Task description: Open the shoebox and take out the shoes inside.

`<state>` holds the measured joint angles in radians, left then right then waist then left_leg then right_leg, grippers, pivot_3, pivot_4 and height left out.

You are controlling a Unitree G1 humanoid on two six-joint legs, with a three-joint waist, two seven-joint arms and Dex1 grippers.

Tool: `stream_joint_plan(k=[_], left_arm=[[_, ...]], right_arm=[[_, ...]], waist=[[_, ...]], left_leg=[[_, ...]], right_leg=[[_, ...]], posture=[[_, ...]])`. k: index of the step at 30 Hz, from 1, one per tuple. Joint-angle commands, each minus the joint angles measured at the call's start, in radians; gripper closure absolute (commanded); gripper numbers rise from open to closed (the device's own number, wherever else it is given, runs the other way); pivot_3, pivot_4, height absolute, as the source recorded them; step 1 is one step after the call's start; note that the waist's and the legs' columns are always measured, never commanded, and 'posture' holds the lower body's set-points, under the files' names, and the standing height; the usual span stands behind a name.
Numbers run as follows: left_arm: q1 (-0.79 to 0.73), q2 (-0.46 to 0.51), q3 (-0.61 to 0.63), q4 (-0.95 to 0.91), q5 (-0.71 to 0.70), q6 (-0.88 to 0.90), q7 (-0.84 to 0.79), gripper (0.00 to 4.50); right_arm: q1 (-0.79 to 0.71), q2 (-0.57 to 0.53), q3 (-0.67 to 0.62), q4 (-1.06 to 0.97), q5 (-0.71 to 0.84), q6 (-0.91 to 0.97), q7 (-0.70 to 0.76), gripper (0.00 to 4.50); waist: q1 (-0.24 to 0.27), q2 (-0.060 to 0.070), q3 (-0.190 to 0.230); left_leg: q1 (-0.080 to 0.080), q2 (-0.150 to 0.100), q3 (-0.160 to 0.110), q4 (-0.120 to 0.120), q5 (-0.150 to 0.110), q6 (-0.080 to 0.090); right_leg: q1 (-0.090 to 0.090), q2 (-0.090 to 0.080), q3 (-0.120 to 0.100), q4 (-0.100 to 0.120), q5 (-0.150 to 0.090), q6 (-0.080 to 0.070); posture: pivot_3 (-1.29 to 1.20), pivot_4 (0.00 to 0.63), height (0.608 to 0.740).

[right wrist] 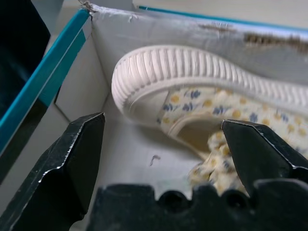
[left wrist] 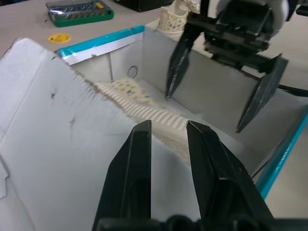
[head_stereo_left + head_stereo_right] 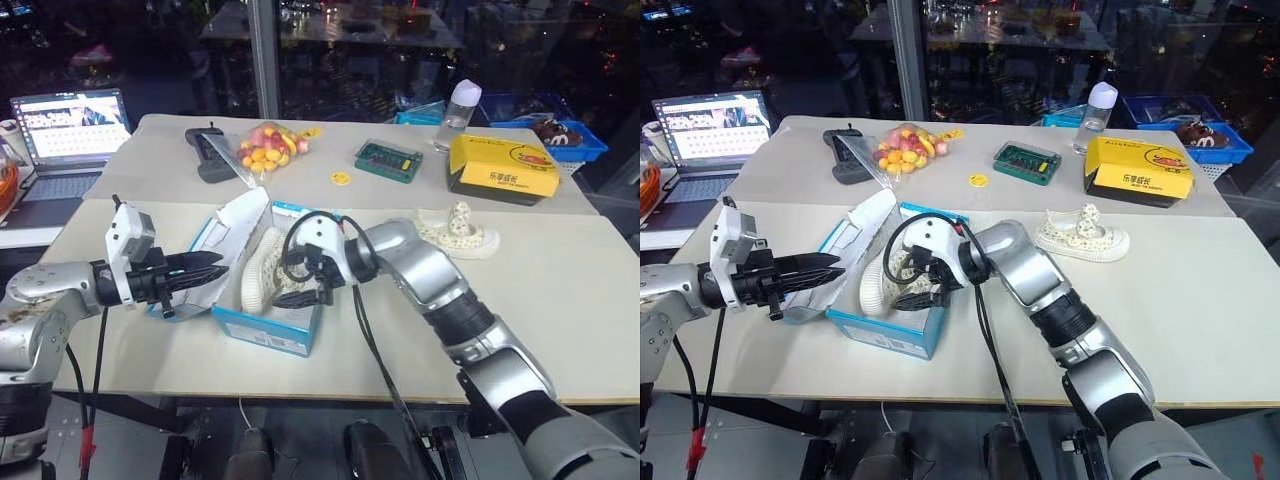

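Jaws on right gripper (image 3: 922,287) wide, down inside the open shoebox (image 3: 268,330) around the remaining shoe (image 1: 202,91), not gripping. Left gripper (image 3: 205,270) shut, pressing the lid (image 3: 235,232) back. Other shoe (image 3: 458,230) already out on tabletop (image 3: 560,330), right; one left.

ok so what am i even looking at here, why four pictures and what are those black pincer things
It is a two-armed humanoid robot at a pale table. Two pictures come from cameras on its head, two from cameras on its wrists. The black pincers are its claws. The left claw, shut, rests against the raised lid of the bright blue cardboard shoebox. The right claw, wide open and holding nothing, reaches into the box over a cream-white flower-patterned shoe lying on its side. A matching shoe stands on the table. Further back are a yellow box, a green case, a bag of fruit and a laptop.
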<state>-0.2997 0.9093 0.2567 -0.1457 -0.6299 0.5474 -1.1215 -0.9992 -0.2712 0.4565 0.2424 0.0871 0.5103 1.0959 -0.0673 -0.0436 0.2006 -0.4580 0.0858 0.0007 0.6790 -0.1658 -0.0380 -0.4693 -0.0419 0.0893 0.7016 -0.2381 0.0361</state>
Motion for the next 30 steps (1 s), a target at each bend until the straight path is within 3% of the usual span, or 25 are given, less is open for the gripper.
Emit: stream_joint_plan(k=[1, 13, 21, 25, 30], left_arm=[[0.01, 0.021, 0.048, -0.041, -0.016, 0.002, 0.007, 3.29], [0.02, 0.018, 0.058, -0.052, -0.018, 0.006, 0.018, 3.29], [0.016, 0.018, 0.053, -0.051, -0.017, 0.006, 0.016, 3.29], [0.01, 0.017, 0.048, -0.045, -0.013, 0.003, 0.014, 3.29], [0.002, 0.013, 0.042, -0.037, -0.008, -0.004, 0.013, 3.29]], right_arm=[[-0.037, -0.008, -0.019, 0.117, -0.058, -0.088, -0.047, 0.03], [-0.088, 0.0, 0.044, 0.231, -0.201, -0.098, -0.119, 0.03], [-0.097, -0.066, 0.024, 0.045, -0.161, -0.011, 0.018, 0.03], [-0.186, -0.098, -0.034, 0.016, -0.116, 0.025, 0.073, 0.03], [-0.348, -0.043, -0.101, 0.167, -0.064, 0.076, 0.062, 0.03]], waist=[[-0.001, 0.0, 0.0], [-0.001, -0.001, 0.0], [0.004, -0.002, -0.001], [0.004, -0.002, -0.001], [-0.006, -0.001, 0.002]], left_leg=[[0.0, 0.0, 0.0, 0.0, 0.0, 0.0], [0.001, 0.0, 0.0, 0.0, 0.0, 0.0], [0.0, 0.0, 0.0, 0.0, 0.0, 0.0], [-0.003, 0.0, 0.0, 0.0, 0.0, 0.0], [-0.004, 0.0, 0.0, -0.001, 0.0, 0.0]], right_leg=[[0.0, 0.0, 0.0, 0.0, 0.0, -0.001], [0.001, 0.0, 0.0, 0.0, 0.002, -0.002], [-0.001, 0.0, 0.0, 0.0, 0.002, -0.002], [-0.003, 0.0, 0.0, 0.0, 0.001, -0.002], [-0.006, 0.0, 0.0, 0.0, 0.002, -0.002]], posture=[[0.0, 0.15, 0.673], [0.0, 0.15, 0.673], [0.0, 0.15, 0.673], [0.0, 0.15, 0.673], [0.0, 0.15, 0.673]])
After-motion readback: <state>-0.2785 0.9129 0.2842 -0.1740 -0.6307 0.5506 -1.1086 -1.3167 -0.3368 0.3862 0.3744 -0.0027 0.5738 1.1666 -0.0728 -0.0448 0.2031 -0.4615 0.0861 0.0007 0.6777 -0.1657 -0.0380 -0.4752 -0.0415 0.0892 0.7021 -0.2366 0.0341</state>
